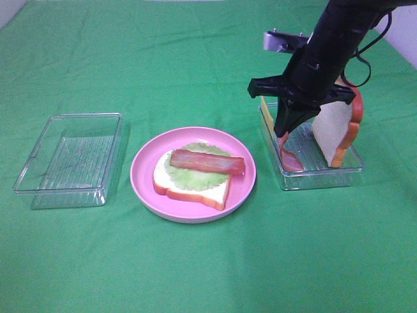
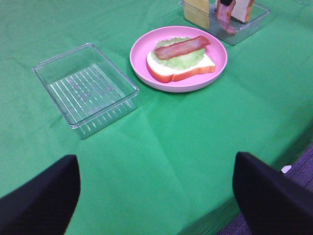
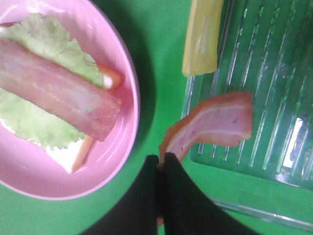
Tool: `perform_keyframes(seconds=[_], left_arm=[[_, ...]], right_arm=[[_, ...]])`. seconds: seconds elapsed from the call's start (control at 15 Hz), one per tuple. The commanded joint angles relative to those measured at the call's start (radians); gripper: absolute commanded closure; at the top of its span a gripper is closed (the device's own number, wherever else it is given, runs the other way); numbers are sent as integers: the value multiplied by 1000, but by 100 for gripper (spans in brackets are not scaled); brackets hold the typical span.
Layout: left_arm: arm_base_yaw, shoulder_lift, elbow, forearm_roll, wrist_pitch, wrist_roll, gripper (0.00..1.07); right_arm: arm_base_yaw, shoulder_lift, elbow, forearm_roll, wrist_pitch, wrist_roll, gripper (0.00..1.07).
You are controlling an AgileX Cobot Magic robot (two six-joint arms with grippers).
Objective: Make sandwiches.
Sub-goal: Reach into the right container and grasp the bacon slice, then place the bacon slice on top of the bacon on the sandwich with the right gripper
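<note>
With bread (image 1: pixel 195 190), lettuce (image 1: pixel 186 177) and bacon (image 1: pixel 207 162) plated, my right jaws clamp the ham (image 3: pixel 215 125), with cheese (image 3: pixel 203 34) and second slice (image 1: pixel 332 127) just beside them yet to add; left jaws stand apart.

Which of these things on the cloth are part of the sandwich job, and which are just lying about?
Job: bread slice with lettuce and bacon on it; ham pinched by the right end effector; second bread slice and cheese in the right tray.
Lying about: pink plate and right tray, holders only; empty left tray.
</note>
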Motion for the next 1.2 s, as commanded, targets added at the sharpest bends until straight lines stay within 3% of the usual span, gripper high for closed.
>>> perform_keyframes(seconds=[0.07,0.33,0.47,0.67,0.93,1.2], left_arm=[[-7,-7,2,-7,-9,-1,26],[-7,-7,2,-7,-9,-1,26],[-7,-7,2,-7,-9,-1,26],[-7,-7,2,-7,-9,-1,26],[-7,-7,2,-7,-9,-1,26],[-7,-7,2,-7,-9,-1,26]], right_arm=[[0,-91,-7,5,44,0,107],[0,-204,-7,130,90,-75,107],[1,-214,-6,374,124,-220,107],[49,-168,-6,594,104,-341,107],[187,-41,-6,667,-56,-379,107],[192,65,-6,640,-103,-362,107]])
